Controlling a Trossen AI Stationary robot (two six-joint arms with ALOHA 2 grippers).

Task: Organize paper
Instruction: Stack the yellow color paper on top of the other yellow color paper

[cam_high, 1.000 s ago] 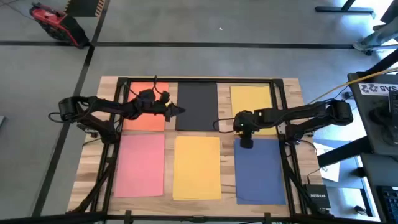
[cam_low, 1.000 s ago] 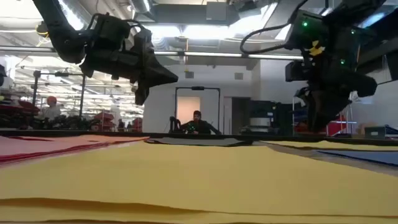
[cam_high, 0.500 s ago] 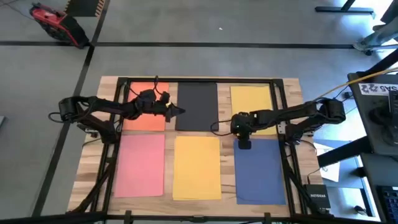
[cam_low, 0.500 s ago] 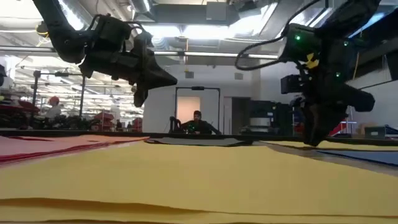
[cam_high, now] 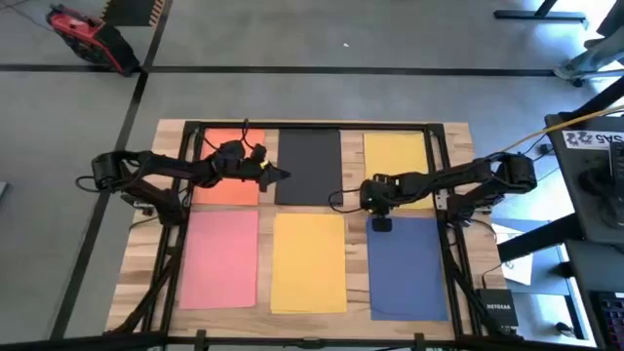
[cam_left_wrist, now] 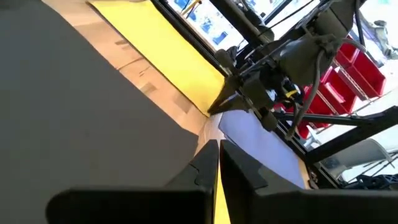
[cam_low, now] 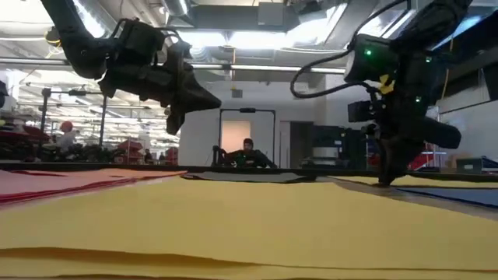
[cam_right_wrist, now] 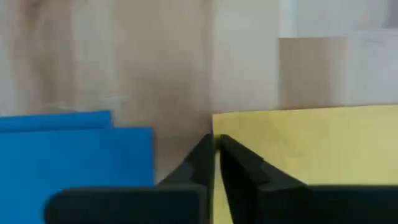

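We judge six sheets gridded on the desk [cam_high: 166,136]; right gripper [cam_high: 382,223], closed empty, adjusts far yellow sheet [cam_high: 395,156]; left gripper [cam_high: 283,175] closed.

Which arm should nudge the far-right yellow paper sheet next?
Right. Its hand sits low at the corner of that yellow paper sheet, fingers shut, while the left hand hangs above the black paper sheet.

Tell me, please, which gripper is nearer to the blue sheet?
The right gripper: it is down at the blue sheet's far left corner. The left gripper hangs over the black sheet, well away from it.
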